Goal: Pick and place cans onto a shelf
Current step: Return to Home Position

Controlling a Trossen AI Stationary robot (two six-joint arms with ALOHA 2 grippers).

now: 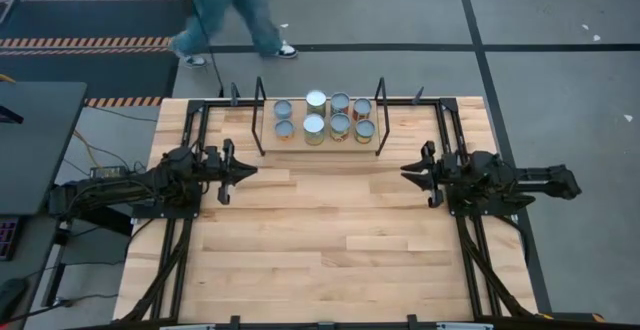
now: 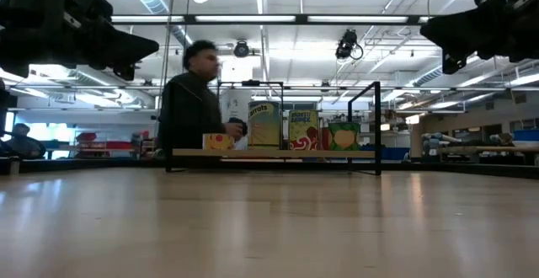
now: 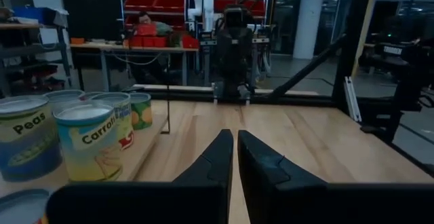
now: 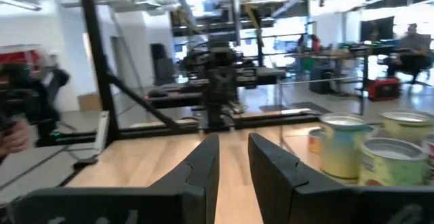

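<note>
At the far edge of the table (image 1: 330,240), midway along it, eight cans (image 1: 314,126) stand upright in two rows of four on the shelf (image 1: 299,146), inside its black posts. Both grippers hang above bare wood, nearer than the shelf and off to its sides. Their tips point at each other, well apart from every can. Left gripper (image 1: 250,170): fingers nearly touching, holding nothing. Right gripper (image 1: 405,173): fingers a narrow gap apart, holding nothing. Open tabletop lies between them and toward the near edge. The cans have pale silvery tops and yellow, green and red labels, two reading Peas and Carrots. A person (image 1: 225,5) walks beyond the far edge.
</note>
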